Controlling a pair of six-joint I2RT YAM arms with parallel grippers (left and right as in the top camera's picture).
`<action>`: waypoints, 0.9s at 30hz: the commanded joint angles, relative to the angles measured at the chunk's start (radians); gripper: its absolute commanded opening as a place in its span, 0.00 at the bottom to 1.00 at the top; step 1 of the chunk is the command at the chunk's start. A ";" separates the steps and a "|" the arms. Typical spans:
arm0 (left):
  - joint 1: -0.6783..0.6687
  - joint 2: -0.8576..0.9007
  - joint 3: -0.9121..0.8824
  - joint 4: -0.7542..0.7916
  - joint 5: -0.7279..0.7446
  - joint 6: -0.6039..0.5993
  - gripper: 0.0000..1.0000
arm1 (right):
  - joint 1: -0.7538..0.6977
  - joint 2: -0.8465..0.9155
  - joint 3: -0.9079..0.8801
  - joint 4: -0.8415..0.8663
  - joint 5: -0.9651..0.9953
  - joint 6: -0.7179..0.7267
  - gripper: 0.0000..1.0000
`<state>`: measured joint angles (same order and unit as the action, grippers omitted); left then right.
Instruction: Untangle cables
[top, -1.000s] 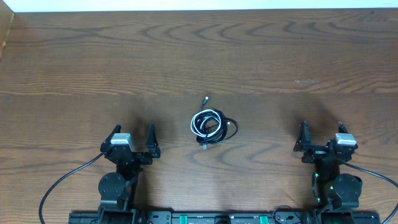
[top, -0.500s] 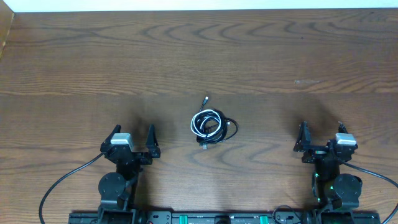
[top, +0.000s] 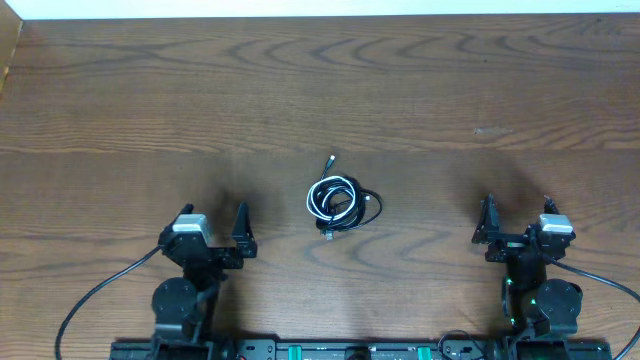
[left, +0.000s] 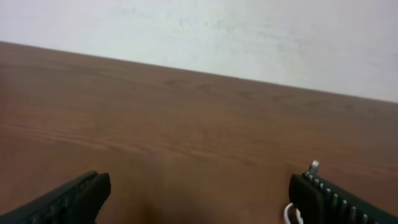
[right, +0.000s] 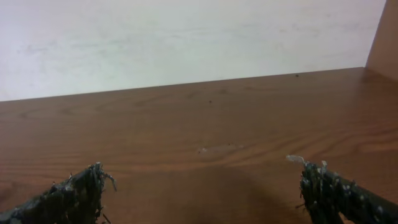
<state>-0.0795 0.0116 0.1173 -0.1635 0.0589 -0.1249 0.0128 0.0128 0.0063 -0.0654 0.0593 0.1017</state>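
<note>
Black and white cables (top: 340, 203) lie coiled together at the middle of the surface (top: 320, 80), well apart from both pairs of jaws, open and empty; untangling seems unstarted, and next comes a reach in to pinch one strand.

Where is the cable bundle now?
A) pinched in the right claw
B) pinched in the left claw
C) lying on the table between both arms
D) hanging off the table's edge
C: the cables lie coiled on the table, apart from the open left gripper and right gripper.
</note>
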 joint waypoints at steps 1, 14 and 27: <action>-0.002 0.007 0.123 -0.055 0.016 -0.019 0.98 | 0.008 0.003 -0.001 -0.004 0.002 -0.006 0.99; -0.002 0.308 0.599 -0.361 0.091 -0.013 0.98 | 0.008 0.003 -0.001 -0.004 0.002 -0.006 0.99; -0.002 0.922 1.217 -0.947 0.144 0.076 0.98 | 0.008 0.003 -0.001 -0.004 0.002 -0.006 0.99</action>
<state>-0.0799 0.8539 1.2842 -1.0782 0.1856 -0.0731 0.0128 0.0177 0.0063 -0.0658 0.0593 0.1017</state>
